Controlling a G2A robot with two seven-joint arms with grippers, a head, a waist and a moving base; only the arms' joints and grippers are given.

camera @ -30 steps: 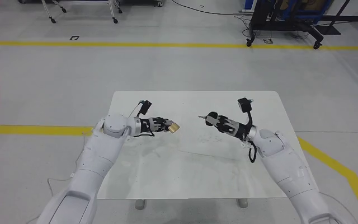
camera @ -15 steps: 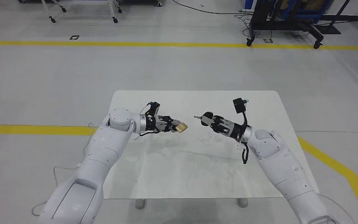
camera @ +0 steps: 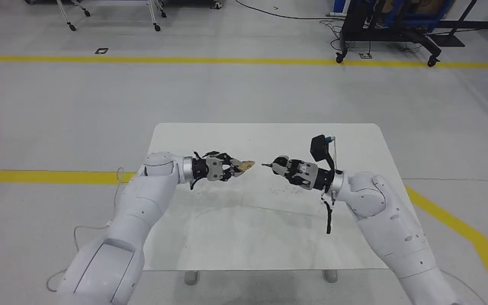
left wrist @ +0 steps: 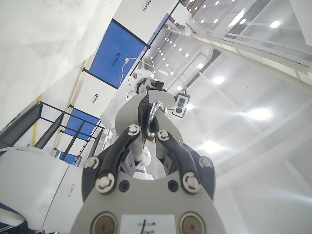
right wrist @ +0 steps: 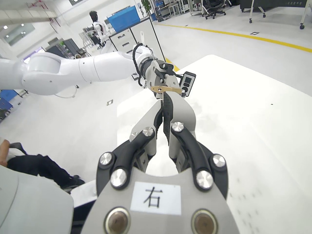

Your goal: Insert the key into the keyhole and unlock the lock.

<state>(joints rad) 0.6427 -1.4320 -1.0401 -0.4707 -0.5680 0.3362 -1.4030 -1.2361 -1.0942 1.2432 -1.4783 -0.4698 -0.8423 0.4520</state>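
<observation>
A brass padlock (camera: 243, 165) hangs above the middle of the white table (camera: 267, 229), with my left gripper (camera: 232, 168) shut on its steel shackle (left wrist: 153, 115). My right gripper (camera: 279, 165) is shut on a small silver key (camera: 267, 164), whose tip points at the lock across a narrow gap. In the right wrist view the padlock (right wrist: 166, 89) is a thin brass bar just past my right gripper (right wrist: 163, 98), with its keyhole (right wrist: 159, 89) facing me. Most of the key is hidden between the fingers there. In the left wrist view the left gripper (left wrist: 152, 109) covers most of the brass body.
The tabletop (right wrist: 243, 113) under both arms is bare. Yellow floor lines (camera: 229, 59) run past the table. A black wheeled frame (camera: 389, 34) stands at the far right and a cart (camera: 114, 11) at the far left, both well off the table.
Both arms have moved towards each other over the table's middle. The gap between padlock and key has shrunk from wide to very narrow. Both grips are unchanged.
</observation>
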